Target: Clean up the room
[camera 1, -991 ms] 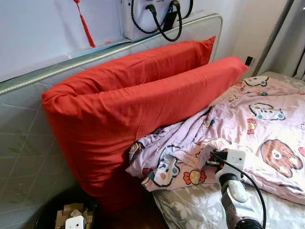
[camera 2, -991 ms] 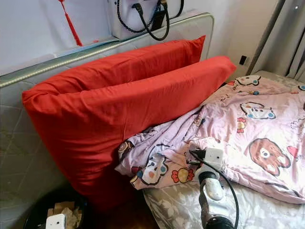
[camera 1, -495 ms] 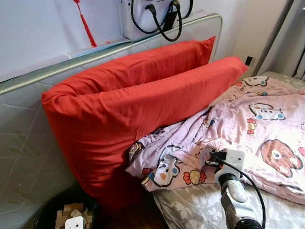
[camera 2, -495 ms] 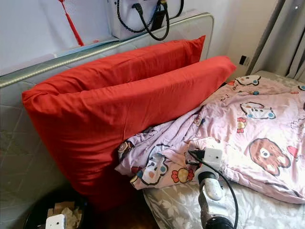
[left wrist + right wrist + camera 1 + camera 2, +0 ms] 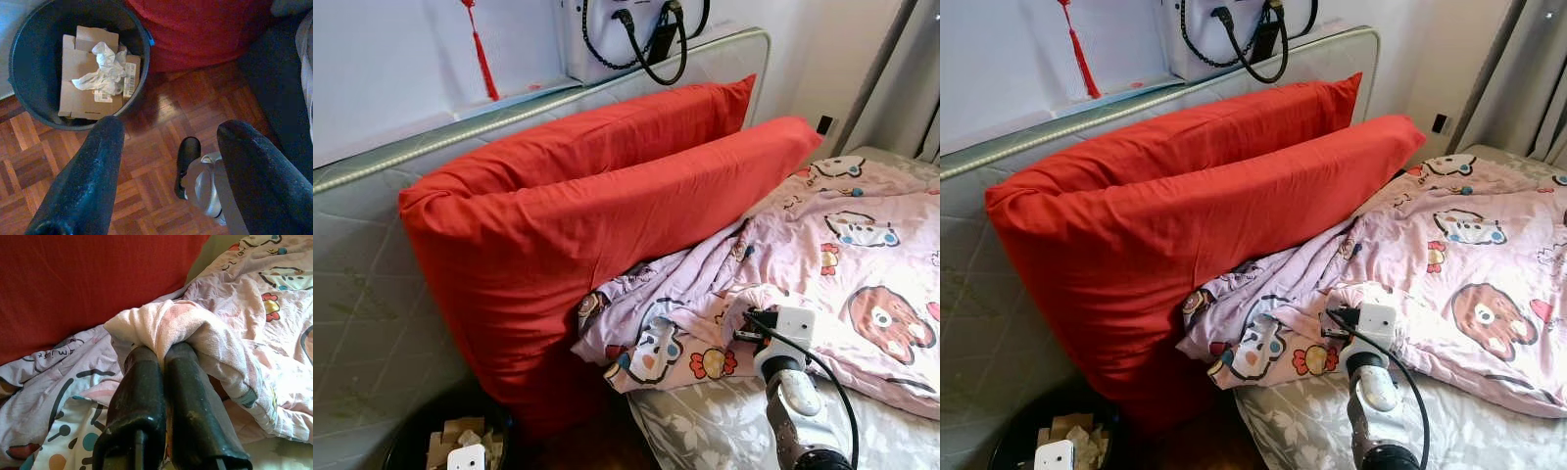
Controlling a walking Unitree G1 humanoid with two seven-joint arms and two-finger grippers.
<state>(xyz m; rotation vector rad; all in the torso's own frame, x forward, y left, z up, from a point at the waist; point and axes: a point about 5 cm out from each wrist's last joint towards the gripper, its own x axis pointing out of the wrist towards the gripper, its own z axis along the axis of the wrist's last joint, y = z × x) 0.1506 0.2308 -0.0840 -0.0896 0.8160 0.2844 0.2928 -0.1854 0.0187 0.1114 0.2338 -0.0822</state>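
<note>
Bedside, rumpled pink cartoon-print blanket [image 5: 822, 264], fold pinched by right claw [image 5: 164, 350]

Home bedroom, folded red cushion [image 5: 607, 225], cartoon quilt [image 5: 822, 264], parquet floor [image 5: 161, 147]

One long red fabric cushion, folded double, leans at the head of the bed. One pink cartoon-print blanket [image 5: 832, 255] lies on the bed. One white handbag with black handles [image 5: 636, 29] sits above. One red hanging tassel [image 5: 480, 49]. One round black waste bin [image 5: 29, 54] holds one flattened brown cardboard box [image 5: 80, 83] and one crumpled white paper [image 5: 105, 71].
</note>
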